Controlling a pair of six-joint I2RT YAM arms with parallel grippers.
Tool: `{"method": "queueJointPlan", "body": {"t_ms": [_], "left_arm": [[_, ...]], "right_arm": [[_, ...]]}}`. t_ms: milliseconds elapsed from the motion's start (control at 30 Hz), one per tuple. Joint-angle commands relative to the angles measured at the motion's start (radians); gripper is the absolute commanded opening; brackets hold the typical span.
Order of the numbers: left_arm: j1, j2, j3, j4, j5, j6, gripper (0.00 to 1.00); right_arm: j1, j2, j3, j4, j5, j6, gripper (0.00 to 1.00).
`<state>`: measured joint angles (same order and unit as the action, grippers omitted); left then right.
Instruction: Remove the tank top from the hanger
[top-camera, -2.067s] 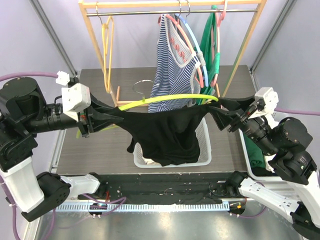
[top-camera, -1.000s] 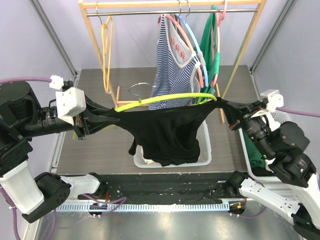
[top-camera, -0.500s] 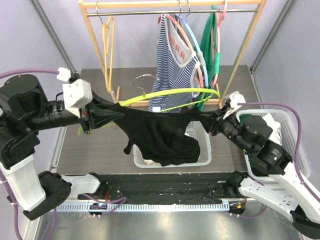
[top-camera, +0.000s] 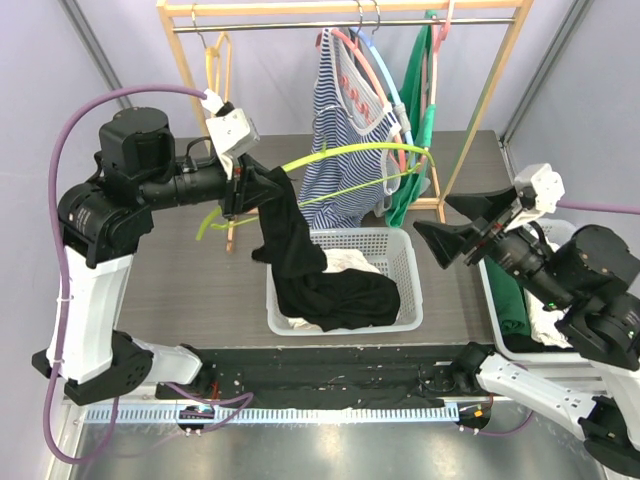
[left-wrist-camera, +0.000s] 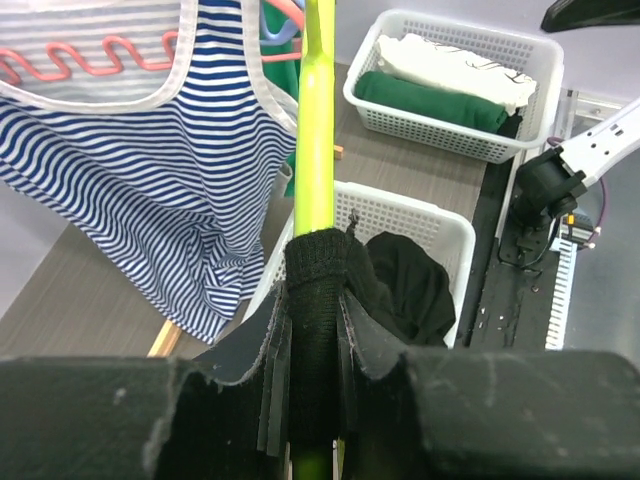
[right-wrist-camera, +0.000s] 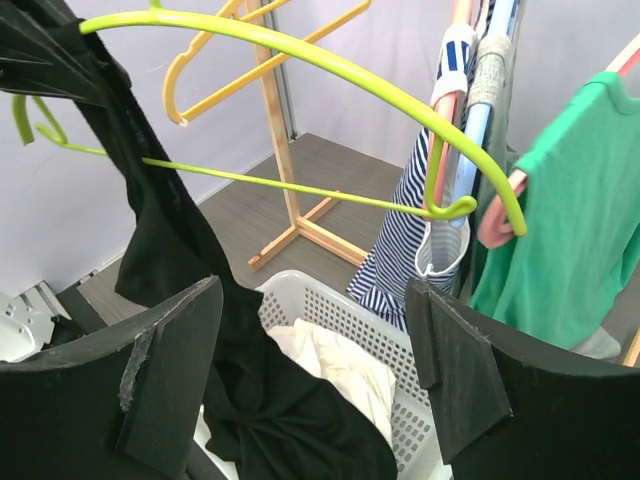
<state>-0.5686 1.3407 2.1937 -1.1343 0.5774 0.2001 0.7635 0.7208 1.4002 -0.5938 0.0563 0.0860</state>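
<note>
The black tank top (top-camera: 300, 255) hangs by one strap from the left end of the lime green hanger (top-camera: 350, 155); its lower part lies bunched in the white basket (top-camera: 405, 262). My left gripper (top-camera: 248, 190) is shut on the strap and the hanger end together, as the left wrist view (left-wrist-camera: 315, 330) shows. The hanger's right end is bare and free in the air (right-wrist-camera: 470, 205). My right gripper (top-camera: 455, 228) is open and empty, right of the basket, apart from hanger and top (right-wrist-camera: 190, 270).
A wooden rack (top-camera: 350, 12) at the back holds a striped top (top-camera: 345, 140), a green shirt (top-camera: 420, 110) and a yellow hanger (top-camera: 215, 70). A second basket (top-camera: 560, 235) with folded clothes (left-wrist-camera: 430, 100) stands at the right. White cloth (right-wrist-camera: 340, 365) lies in the middle basket.
My right gripper has let go of the top's right side and pulled back right, open. The top's right side dropped toward the basket. My left arm moved right.
</note>
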Motion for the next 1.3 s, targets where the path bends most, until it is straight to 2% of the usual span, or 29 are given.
{"method": "queueJointPlan", "body": {"t_ms": [0,167,367,667,800,833,900,933,967,1000,1033,1067,1167,1200,1233,1267], "left_arm": [[-0.01,-0.026,0.02,0.081,0.033,0.035,0.0],[-0.034,-0.005,0.04,-0.028,0.172,0.085,0.0],[-0.043,-0.035,-0.004,-0.128,0.236,0.157,0.0],[-0.048,-0.031,0.011,-0.171,0.283,0.19,0.0],[-0.05,-0.028,0.023,-0.179,0.291,0.191,0.0],[-0.05,-0.026,0.027,-0.179,0.297,0.193,0.0],[-0.05,-0.029,0.032,-0.182,0.3,0.193,0.0],[-0.05,-0.029,0.034,-0.183,0.299,0.194,0.0],[-0.05,-0.031,0.032,-0.18,0.296,0.194,0.0],[-0.05,-0.032,0.029,-0.177,0.291,0.193,0.0],[-0.05,-0.031,0.02,-0.176,0.282,0.193,0.0],[-0.05,-0.032,0.011,-0.17,0.277,0.191,0.01],[-0.05,-0.035,-0.021,-0.095,0.231,0.141,0.19],[-0.05,-0.035,-0.026,-0.075,0.219,0.127,0.31],[-0.05,-0.034,-0.034,-0.056,0.21,0.111,0.6],[-0.05,-0.032,-0.031,-0.026,0.193,0.096,0.72]], "right_arm": [[-0.003,-0.011,0.048,-0.032,-0.051,-0.057,0.82],[-0.003,0.136,0.219,-0.086,-0.131,-0.152,0.82],[-0.003,0.27,0.41,-0.176,-0.324,-0.203,0.81],[-0.003,0.354,0.442,-0.301,-0.544,-0.21,0.77],[-0.003,0.365,0.433,-0.314,-0.564,-0.216,0.72],[-0.004,0.364,0.43,-0.317,-0.566,-0.218,0.69],[-0.004,0.367,0.427,-0.317,-0.567,-0.218,0.51],[-0.003,0.364,0.428,-0.317,-0.572,-0.219,0.41],[-0.003,0.367,0.428,-0.317,-0.573,-0.223,0.24],[-0.003,0.364,0.424,-0.314,-0.576,-0.221,0.18],[-0.003,0.355,0.421,-0.307,-0.576,-0.218,0.06],[-0.001,0.347,0.416,-0.298,-0.572,-0.206,0.01],[-0.001,0.287,0.369,-0.25,-0.549,-0.18,0.01],[-0.003,0.269,0.334,-0.233,-0.526,-0.155,0.01],[-0.003,0.252,0.318,-0.207,-0.509,-0.147,0.01],[-0.003,0.217,0.306,-0.198,-0.497,-0.138,0.01]]}}
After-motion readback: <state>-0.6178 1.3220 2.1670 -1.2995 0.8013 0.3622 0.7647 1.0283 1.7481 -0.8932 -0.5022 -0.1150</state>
